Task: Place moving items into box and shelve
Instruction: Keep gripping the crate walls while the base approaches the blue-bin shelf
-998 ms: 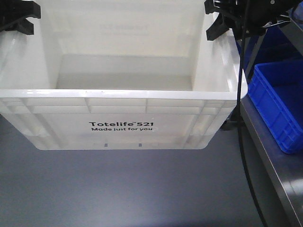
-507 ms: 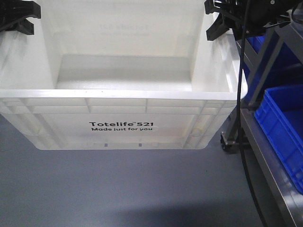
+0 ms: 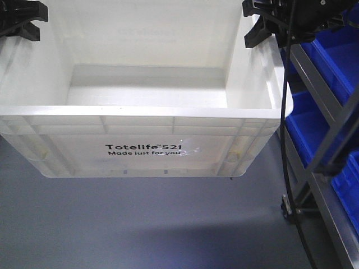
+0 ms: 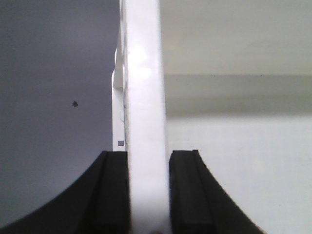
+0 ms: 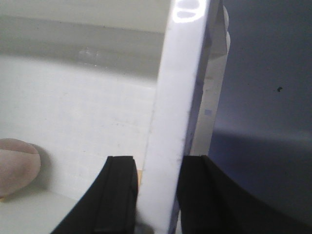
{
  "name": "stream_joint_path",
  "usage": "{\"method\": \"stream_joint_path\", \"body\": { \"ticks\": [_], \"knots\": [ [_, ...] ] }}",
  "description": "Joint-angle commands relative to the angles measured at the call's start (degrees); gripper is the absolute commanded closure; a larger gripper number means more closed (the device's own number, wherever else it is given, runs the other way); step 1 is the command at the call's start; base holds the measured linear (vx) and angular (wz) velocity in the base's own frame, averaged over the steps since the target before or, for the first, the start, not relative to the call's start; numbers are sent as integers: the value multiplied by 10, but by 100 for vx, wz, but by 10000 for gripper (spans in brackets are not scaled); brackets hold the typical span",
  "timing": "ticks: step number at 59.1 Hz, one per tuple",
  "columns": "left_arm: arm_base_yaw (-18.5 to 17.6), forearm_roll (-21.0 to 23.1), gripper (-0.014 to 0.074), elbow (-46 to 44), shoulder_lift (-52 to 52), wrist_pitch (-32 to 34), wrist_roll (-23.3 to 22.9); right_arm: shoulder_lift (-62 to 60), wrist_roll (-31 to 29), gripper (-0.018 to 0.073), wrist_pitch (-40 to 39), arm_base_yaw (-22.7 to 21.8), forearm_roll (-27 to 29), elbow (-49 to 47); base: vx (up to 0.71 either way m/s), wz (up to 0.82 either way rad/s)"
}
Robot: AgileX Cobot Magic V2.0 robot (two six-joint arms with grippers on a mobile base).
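The box (image 3: 140, 111), white with "Totelife 521" printed on its side, hangs level above the grey floor between my two grippers. My left gripper (image 3: 19, 19) is shut on its left wall, with the rim (image 4: 144, 97) squeezed between the black fingers (image 4: 148, 156). My right gripper (image 3: 262, 23) is shut on the right wall (image 5: 180, 87), one finger inside and one outside (image 5: 158, 161). A pale pink round item (image 5: 14, 165) lies on the box floor by the right wall. In the front view the visible part of the box's inside looks bare.
A metal shelf frame (image 3: 320, 84) stands close on the right with blue bins (image 3: 336, 50) on several levels, another blue bin (image 3: 305, 131) lower down. A castor (image 3: 289, 207) is at its foot. A black cable (image 3: 286, 112) hangs beside the box's right end. Grey floor (image 3: 140, 224) lies below.
The box and both grippers keep their place in the view. The shelf and blue bins have slid down and to the right, and higher shelf levels have come into view.
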State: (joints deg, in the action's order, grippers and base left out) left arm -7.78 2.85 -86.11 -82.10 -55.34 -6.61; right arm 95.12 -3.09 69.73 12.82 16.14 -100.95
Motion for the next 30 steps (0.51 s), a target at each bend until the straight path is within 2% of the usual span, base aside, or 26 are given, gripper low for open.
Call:
{"method": "stream_joint_path", "body": {
  "ticks": [1,30],
  "knots": [
    [-16,89,613,-26,25,83,-6,-34,-14,571,-51,15,147,-23,43,12],
    [-16,89,613,-26,25,83,-6,-34,-14,571,-52,15,147,-23,43,9]
  ]
}}
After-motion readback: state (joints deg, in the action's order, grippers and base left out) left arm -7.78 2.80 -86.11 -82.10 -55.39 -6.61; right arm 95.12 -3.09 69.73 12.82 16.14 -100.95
